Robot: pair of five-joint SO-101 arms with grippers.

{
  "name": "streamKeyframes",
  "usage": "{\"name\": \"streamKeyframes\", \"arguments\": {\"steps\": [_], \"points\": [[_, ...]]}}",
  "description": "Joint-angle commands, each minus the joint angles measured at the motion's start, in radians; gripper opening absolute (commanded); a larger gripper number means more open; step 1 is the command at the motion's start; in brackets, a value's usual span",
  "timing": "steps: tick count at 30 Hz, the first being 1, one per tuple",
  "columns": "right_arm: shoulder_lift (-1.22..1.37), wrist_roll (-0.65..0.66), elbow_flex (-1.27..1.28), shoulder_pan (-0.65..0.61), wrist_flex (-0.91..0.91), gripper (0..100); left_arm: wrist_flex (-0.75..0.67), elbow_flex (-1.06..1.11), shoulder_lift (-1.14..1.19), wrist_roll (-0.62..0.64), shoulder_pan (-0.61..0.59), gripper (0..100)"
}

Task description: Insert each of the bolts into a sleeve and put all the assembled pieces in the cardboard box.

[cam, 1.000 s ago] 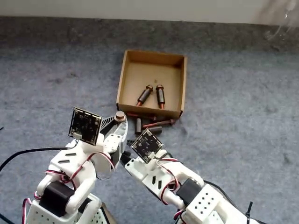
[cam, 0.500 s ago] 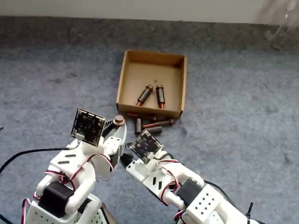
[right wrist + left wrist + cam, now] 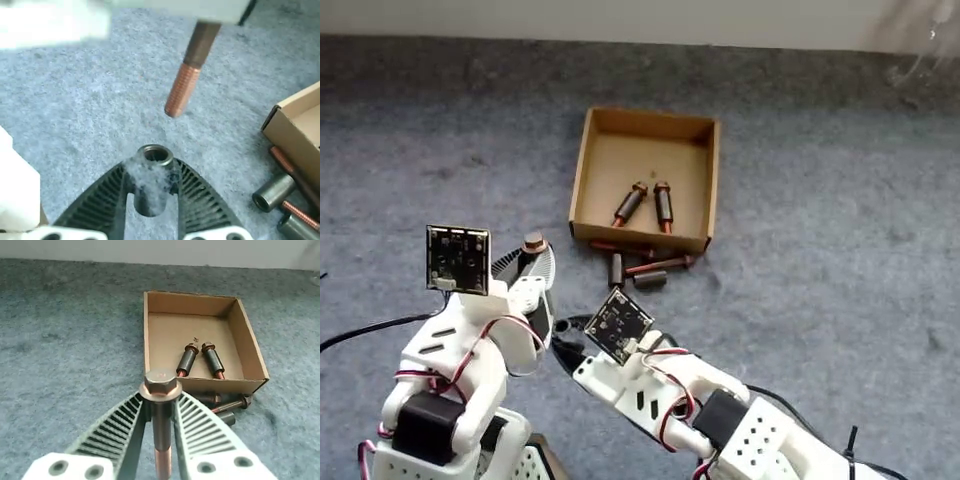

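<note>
Cardboard box (image 3: 642, 121) at 12 o'clock of the grey tabletop (image 3: 820, 300), open side up. Inside it, two assembled pieces (image 3: 630, 204) side by side, heads toward the far wall: one with long axis 1-to-7 o'clock, the other close to 12-to-6.

Loose sleeves (image 3: 616, 268) and loose bolts (image 3: 660, 264) at 6 o'clock of the box, just beside its near wall, lying flat at mixed angles.

Left gripper (image 3: 161, 399) at 7 o'clock of the box, clamped on a bolt (image 3: 161, 440). Long axis near upright: hex head on top, just above the fingertips, shank and threaded end pointing down between the fingers.

Right gripper (image 3: 154, 172) at 5 o'clock of the left gripper, clamped on a sleeve (image 3: 156, 155). Sleeve upright, open bore facing up.

Right wrist view: threaded tip of the held bolt above the sleeve mouth, slightly tilted, apart from the rim, not yet entered.
</note>
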Motion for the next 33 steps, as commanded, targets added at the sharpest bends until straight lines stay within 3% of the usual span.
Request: {"name": "streamKeyframes", "arguments": {"steps": [1,13,22,33], "points": [[-0.022,-0.014,-0.110,0.016,-0.019,0.4,0.000,-0.030,-0.013,0.025,-0.016,0],[-0.015,-0.061,-0.120,0.028,-0.021,0.4,0.003,-0.065,-0.025,0.025,-0.013,0],[-0.015,-0.063,-0.122,0.047,-0.016,0.4,0.037,-0.001,-0.237,-0.064,0.065,0],[-0.021,-0.063,-0.124,0.047,-0.015,0.4,0.040,0.008,-0.223,-0.068,0.088,0]]}}
